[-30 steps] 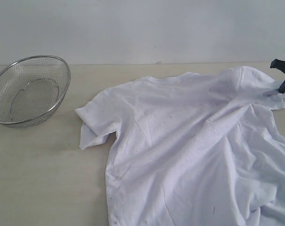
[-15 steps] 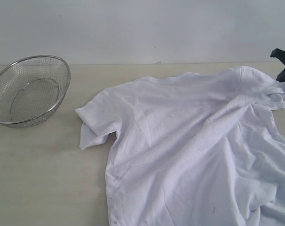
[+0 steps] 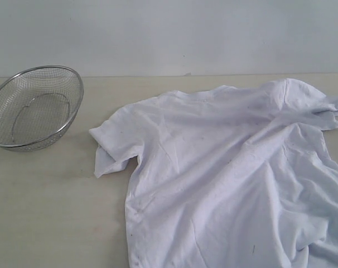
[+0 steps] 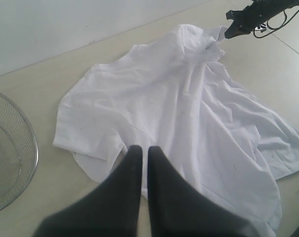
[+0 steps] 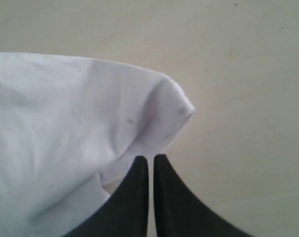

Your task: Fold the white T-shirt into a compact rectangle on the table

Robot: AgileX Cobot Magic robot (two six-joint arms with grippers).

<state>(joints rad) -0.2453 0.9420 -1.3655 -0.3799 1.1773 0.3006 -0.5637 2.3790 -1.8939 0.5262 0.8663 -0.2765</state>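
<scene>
The white T-shirt (image 3: 225, 167) lies crumpled and spread on the table (image 3: 52, 206), plain side up, one sleeve folded under at the left. In the left wrist view my left gripper (image 4: 141, 148) hovers shut above the shirt (image 4: 179, 113) near that folded sleeve, with nothing between its fingers. My right gripper (image 5: 150, 158) is shut and empty, its tips just off the edge of the other sleeve (image 5: 65, 123) over bare table (image 5: 238, 74). The left wrist view also shows the right gripper (image 4: 228, 32) beside that far sleeve. In the exterior view neither gripper shows.
A silver wire-mesh bowl (image 3: 35, 106) stands tilted at the table's left, apart from the shirt, and its rim (image 4: 33, 148) shows in the left wrist view. Bare tabletop lies between bowl and shirt. A pale wall backs the table.
My right gripper has lifted away from the right sleeve and left the exterior view to the right. The sleeve's edge has settled slightly. The rest of the shirt has not moved.
</scene>
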